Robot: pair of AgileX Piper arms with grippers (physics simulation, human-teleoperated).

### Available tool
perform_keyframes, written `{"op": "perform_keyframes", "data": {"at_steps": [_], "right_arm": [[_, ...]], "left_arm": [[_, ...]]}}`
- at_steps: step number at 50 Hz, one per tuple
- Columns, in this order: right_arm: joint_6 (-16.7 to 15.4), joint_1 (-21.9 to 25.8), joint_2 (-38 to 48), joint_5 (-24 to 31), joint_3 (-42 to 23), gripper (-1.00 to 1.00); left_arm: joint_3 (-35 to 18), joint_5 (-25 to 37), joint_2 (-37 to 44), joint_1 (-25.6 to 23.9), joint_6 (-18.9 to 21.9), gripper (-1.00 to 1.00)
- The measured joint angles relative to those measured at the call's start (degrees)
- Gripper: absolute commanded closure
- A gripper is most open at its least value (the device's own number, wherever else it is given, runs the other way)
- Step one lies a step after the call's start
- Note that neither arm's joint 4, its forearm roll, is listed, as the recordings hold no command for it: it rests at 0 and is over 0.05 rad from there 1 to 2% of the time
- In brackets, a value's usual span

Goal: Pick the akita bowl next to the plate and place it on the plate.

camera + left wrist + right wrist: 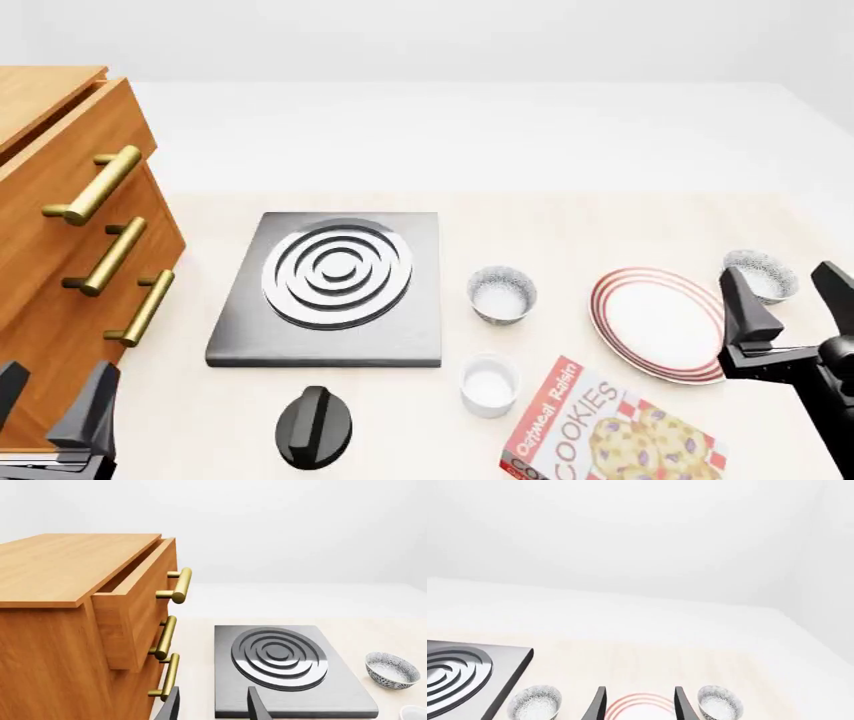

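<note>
While both grippers hover with fingers spread, left gripper [51,400] and right gripper [790,300] hold nothing. One cookie box [614,430] and one ramekin [489,384] lie nearest. Beyond sit one red-ringed plate [658,322] and two speckled bowls: the akita bowl [762,273], white inside, just beside the plate's far right edge, and the other bowl [502,294].

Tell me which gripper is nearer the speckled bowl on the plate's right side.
Right. The right gripper hangs open just in front of that akita bowl, beside the plate. The left gripper sits across the table by the wooden drawers.
</note>
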Motion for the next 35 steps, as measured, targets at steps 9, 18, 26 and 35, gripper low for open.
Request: {"op": "perform_keyframes", "data": {"at_steps": [9, 18, 26, 35], "right_arm": [[-0.2, -0.4, 3.2, -2.3, -0.6, -1.0], [-0.6, -0.7, 6.5, -4.7, -1.1, -1.0], [-1.0, -1.2, 9.8, -7.1, -1.7, -1.0], [-1.4, -1.6, 12.8, -8.9, -2.6, -1.0]], "left_arm": [[0.0, 0.0, 0.0, 0.0, 0.0, -1.0], [0.0, 0.0, 0.0, 0.0, 0.0, -1.0], [0.0, 0.0, 0.0, 0.0, 0.0, -1.0], [0.0, 0.0, 0.0, 0.0, 0.0, -1.0]]}}
